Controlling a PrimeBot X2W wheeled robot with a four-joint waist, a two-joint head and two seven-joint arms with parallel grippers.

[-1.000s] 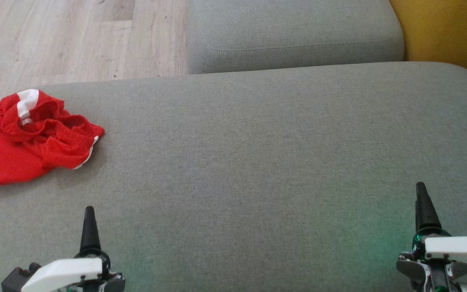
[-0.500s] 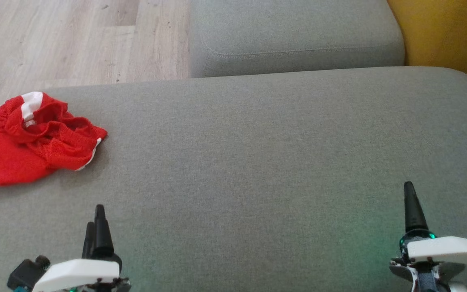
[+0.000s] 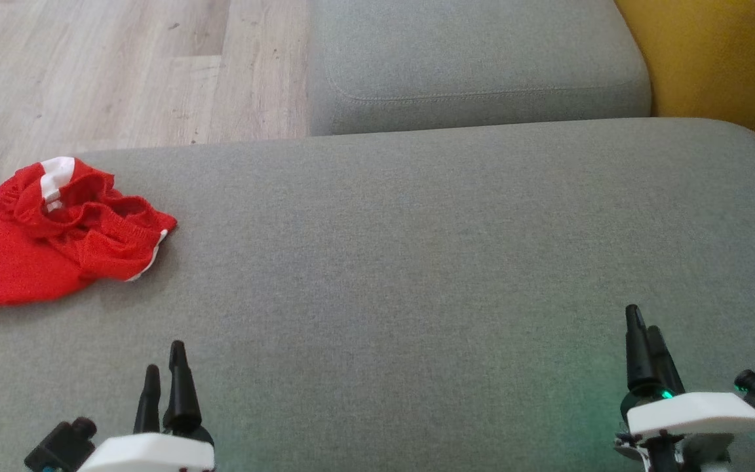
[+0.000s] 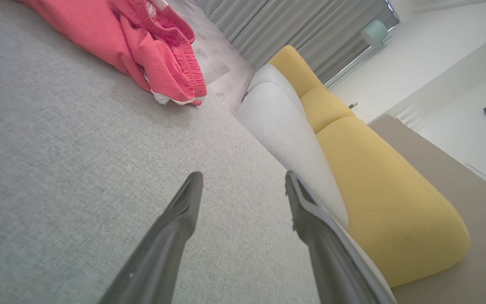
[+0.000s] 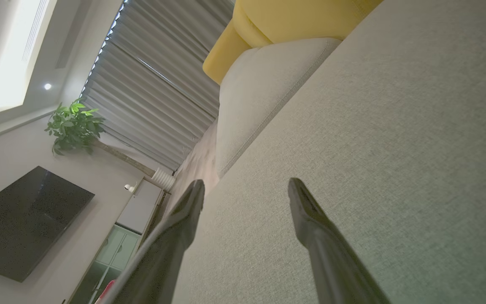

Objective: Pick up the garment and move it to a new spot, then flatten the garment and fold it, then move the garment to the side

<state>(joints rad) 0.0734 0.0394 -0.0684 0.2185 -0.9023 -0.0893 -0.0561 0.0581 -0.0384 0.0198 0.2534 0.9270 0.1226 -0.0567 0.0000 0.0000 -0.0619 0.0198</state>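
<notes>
the red shorts (image 3: 56, 242) lie crumpled on the far left of the grey seat cushion (image 3: 417, 249), close to its back edge. the gathered waistband is bunched up on top, with a white stripe showing. their left part runs past the edge of my head view, so i cannot tell how much hangs off the cushion. in the left wrist view the shorts (image 4: 141, 46) sit ahead of the fingers and off to one side, well apart from them, a bit of white trim peeking out at the hem.

my left gripper (image 3: 164, 358) hangs low over the cushion's near left, nearer me than the shorts, its fingers spread with nothing between them (the left wrist view (image 4: 244, 177) makes the gap plain). the right gripper (image 3: 642, 321) is far across at the near right, also spread and empty over bare fabric (image 5: 246, 182).

beyond the seat is a second grey cushion (image 3: 476, 59), with a yellow backrest (image 3: 712, 59) at its right and pale wood floor (image 3: 122, 65) at its left. the right wrist view also catches grey curtains (image 5: 154, 97), a potted plant (image 5: 72, 126) and a dark wall television (image 5: 23, 223).
</notes>
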